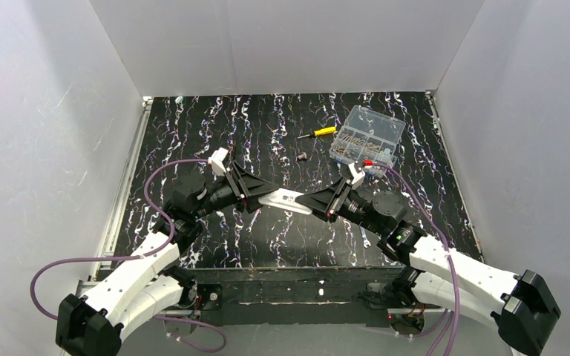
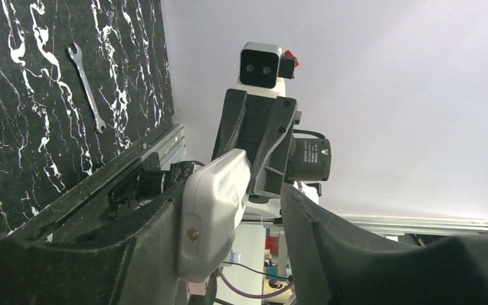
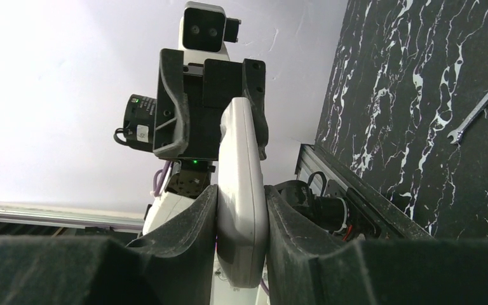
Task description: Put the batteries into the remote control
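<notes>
Remote (image 1: 286,200) is off the desk (image 1: 193,119), held in the air over its middle, a bit toward the near edge, and spans between both grippers. Right gripper (image 1: 316,202) is clamped on the remote's right end: the wrist view shows both fingers (image 3: 184,222) pressed flat on its sides. Left gripper (image 1: 258,196) is at the other end with its jaws slack. The remote leans on one finger (image 2: 140,248), and there's a visible gap to the other, so no real grip there.

Batteries: can't find them in any view.

Risks:
- The remote likely hangs on the right grip alone, held at one end. It could sag, twist or slip out if the left backs off fast.
- A small screw (image 2: 192,235) shows on the remote's back. Can't tell whether the battery bay is open; if not, nothing will go in.
- Both arms are busy at the remote, so neither is free to fetch a cell.

Around:
- Wrench (image 1: 364,236) lies near the near edge, right of centre, under the right arm.
- Screwdriver (image 1: 319,133) is toward the far edge.
- Clear parts box (image 1: 366,136) sits by the far right corner.
- Small dark bit (image 1: 302,156) is just in front of the screwdriver.

Nothing lies directly below the remote. The arms crowd each other at the centre.
</notes>
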